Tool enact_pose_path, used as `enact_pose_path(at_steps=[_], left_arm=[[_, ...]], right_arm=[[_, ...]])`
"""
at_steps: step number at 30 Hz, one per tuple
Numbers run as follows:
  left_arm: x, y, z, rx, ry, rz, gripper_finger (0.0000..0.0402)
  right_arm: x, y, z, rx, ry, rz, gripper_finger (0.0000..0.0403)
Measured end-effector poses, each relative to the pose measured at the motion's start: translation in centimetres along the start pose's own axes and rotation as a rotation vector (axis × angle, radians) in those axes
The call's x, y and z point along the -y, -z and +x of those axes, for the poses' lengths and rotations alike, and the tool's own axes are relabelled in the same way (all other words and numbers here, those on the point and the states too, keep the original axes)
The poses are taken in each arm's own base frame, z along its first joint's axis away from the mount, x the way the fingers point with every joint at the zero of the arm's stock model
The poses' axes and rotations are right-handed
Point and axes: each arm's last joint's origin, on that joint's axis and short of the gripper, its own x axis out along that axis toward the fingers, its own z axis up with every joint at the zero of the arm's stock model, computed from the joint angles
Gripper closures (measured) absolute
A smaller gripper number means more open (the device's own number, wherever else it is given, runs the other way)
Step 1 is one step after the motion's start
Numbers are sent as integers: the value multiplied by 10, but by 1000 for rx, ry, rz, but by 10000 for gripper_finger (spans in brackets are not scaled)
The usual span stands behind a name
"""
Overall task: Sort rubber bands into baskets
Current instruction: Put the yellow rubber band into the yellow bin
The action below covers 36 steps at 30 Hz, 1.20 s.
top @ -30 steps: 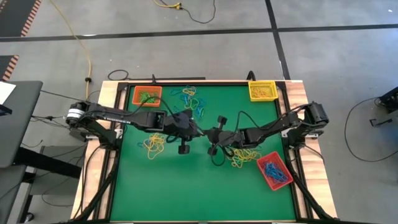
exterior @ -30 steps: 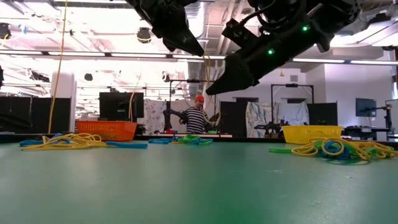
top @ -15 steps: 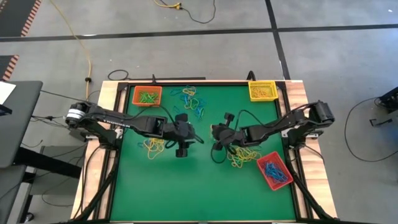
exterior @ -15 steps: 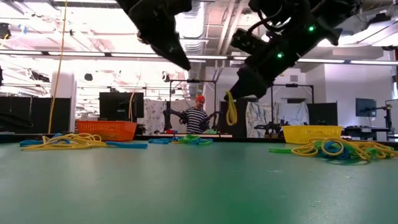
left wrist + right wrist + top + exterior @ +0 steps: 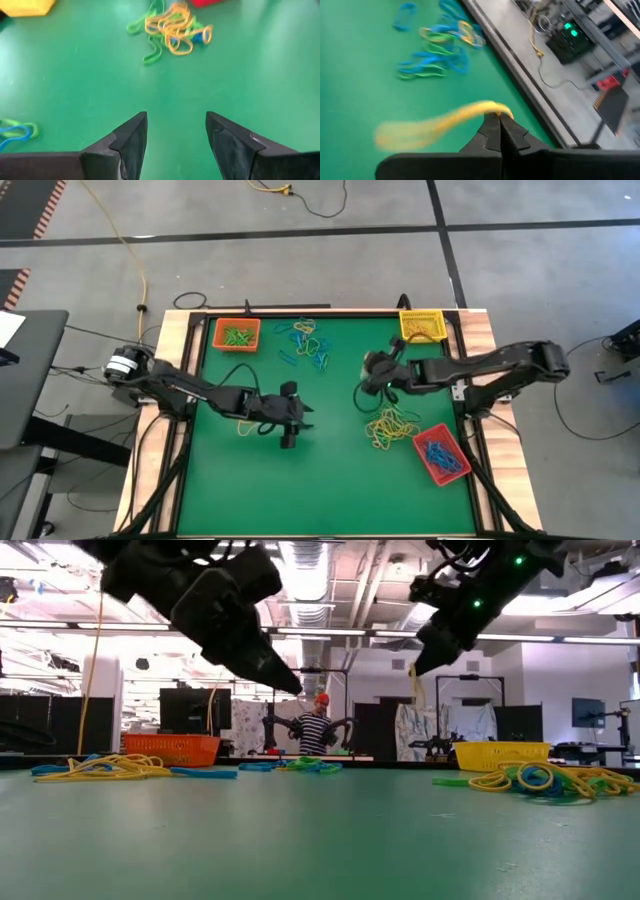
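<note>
My left gripper [image 5: 290, 420] hangs above bare green mat with its fingers apart and nothing between them; a tangle of yellow bands [image 5: 248, 416] lies just beside it. The orange basket [image 5: 237, 334] holds green bands. My right gripper [image 5: 496, 118] is clamped on a yellow rubber band [image 5: 440, 122], lifted clear of the table. I judge this the carry step: next, bring it over the yellow basket [image 5: 421, 326] nearby, then release.
</note>
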Motion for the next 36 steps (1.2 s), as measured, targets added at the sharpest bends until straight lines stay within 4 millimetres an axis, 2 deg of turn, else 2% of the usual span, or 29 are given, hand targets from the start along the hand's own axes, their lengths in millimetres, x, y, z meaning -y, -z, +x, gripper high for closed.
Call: enact_pose_path(at_steps=[9, 19, 27, 36], left_arm=[[13, 24, -6, 145, 51, -35, 209], [26, 24, -10, 185, 96, -7, 209], [26, 23, -11, 192, 98, -11, 209], [26, 23, -11, 192, 98, -12, 210]], right_arm=[[74, 15, 5, -162, 177, 97, 390], [140, 40, 24, -331, 229, 266, 390], [172, 65, 47, -468, 241, 352, 389], [181, 87, 77, -594, 201, 403, 389]])
